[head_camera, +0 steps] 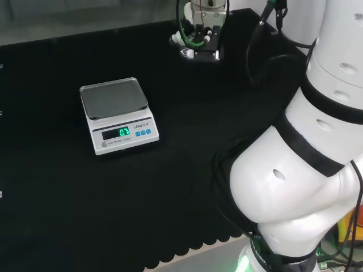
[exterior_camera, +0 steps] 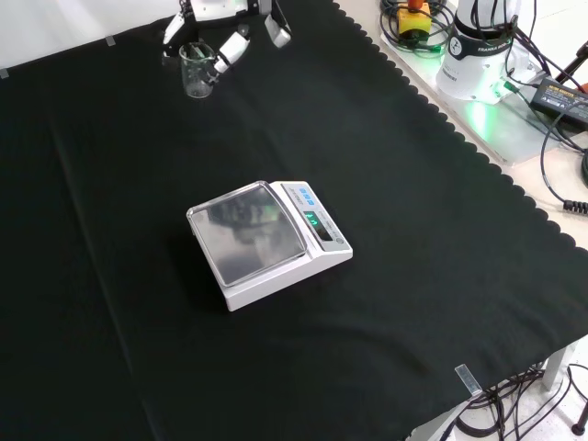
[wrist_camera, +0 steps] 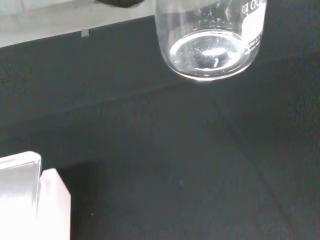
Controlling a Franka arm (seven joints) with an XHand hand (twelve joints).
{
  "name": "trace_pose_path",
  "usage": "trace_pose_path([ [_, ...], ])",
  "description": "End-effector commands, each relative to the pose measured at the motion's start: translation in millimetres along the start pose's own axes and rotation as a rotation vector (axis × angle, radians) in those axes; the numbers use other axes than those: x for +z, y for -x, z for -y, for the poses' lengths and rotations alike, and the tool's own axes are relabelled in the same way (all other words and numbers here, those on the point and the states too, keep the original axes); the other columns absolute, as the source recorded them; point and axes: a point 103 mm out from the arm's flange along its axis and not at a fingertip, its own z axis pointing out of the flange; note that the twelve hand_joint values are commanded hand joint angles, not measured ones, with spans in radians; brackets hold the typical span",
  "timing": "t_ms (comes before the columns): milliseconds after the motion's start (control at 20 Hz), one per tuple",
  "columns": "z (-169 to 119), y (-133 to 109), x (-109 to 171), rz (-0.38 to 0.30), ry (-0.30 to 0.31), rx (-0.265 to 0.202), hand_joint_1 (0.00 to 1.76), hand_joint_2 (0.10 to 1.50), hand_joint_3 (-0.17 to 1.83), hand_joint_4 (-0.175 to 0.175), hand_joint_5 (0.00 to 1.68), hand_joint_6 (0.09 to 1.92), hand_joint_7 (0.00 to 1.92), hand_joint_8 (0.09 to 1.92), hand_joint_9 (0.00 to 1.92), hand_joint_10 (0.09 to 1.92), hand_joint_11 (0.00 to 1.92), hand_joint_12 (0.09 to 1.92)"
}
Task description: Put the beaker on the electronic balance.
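A clear glass beaker [exterior_camera: 196, 72] is upright at the far left of the cloth in the front view, and the hand [exterior_camera: 223, 20] comes down over it from the view's top. Curled white fingers [exterior_camera: 230, 50] sit on either side of the beaker's rim. In the wrist view the beaker [wrist_camera: 210, 45] is close, with its round base over black cloth; I cannot tell whether it rests on the cloth. In the head view the hand [head_camera: 198, 39] is at the far edge of the bench. The white electronic balance [exterior_camera: 266, 241] [head_camera: 116, 113] stands mid-cloth with a bare steel pan and a lit display; one corner of the balance [wrist_camera: 30, 200] shows in the wrist view.
The arm's white links [head_camera: 306, 170] stand at the head view's right. The arm's base [exterior_camera: 482, 46], cables and a black adapter [exterior_camera: 560, 92] lie past the cloth's scalloped edge [exterior_camera: 478, 152]. Black cloth stretches between beaker and balance.
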Motion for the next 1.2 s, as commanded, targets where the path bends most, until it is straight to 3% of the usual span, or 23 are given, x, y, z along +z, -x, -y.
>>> trace_pose_path([
  [50,5.6,0.1,0.4,-0.002,-0.003,0.0,1.23,1.18,-0.17,-0.161,0.8,0.75,0.92,0.75,1.34,0.18,1.36,0.62],
  [550,10.2,-15.6,4.9,0.007,-0.014,-0.027,1.23,1.18,-0.17,-0.16,0.8,0.75,0.92,0.75,1.34,0.18,1.36,0.62],
  [1200,6.1,-78.7,18.0,-0.003,-0.039,-0.131,1.24,1.17,-0.17,-0.159,0.79,0.76,0.93,0.75,1.35,0.18,1.36,0.61],
])
